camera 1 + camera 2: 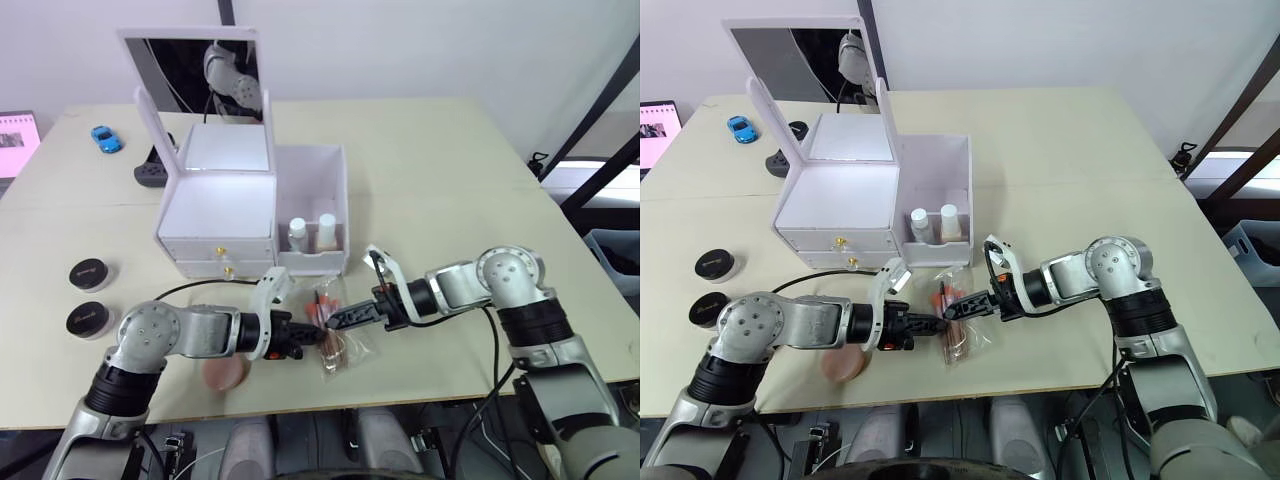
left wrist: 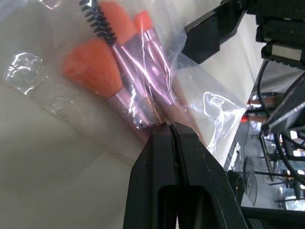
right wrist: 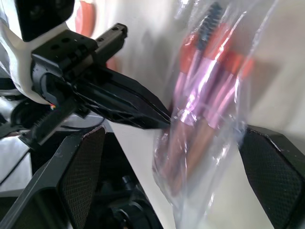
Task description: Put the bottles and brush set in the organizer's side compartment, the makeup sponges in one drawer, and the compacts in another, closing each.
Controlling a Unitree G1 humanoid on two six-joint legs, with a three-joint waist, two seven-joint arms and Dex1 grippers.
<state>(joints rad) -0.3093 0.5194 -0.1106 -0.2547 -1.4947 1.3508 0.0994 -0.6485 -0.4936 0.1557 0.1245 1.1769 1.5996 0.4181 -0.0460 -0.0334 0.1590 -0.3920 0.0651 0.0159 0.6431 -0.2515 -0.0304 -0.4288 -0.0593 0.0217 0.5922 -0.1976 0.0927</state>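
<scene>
The brush set (image 1: 332, 335), pink-handled brushes with orange bristles in a clear bag (image 2: 119, 62), lies on the table in front of the white organizer (image 1: 218, 212). My left gripper (image 1: 316, 338) is shut on the bag's edge (image 2: 167, 128). From the right, my right gripper (image 1: 338, 319) stands open with the bag (image 3: 200, 119) between its fingers. Two white-capped bottles (image 1: 312, 231) stand in the organizer's open side compartment (image 1: 318, 180). Two black compacts (image 1: 89, 272) (image 1: 88, 319) sit at the left. A pink makeup sponge (image 1: 225, 373) lies under my left forearm. Both drawers (image 1: 226, 260) are shut.
The organizer's mirror lid (image 1: 190, 75) stands up open. Behind it to the left lie a blue toy car (image 1: 106, 138) and a black object (image 1: 150, 173). A pink screen (image 1: 15, 142) sits at the far left edge. The table's front edge (image 1: 400, 403) is close to the bag.
</scene>
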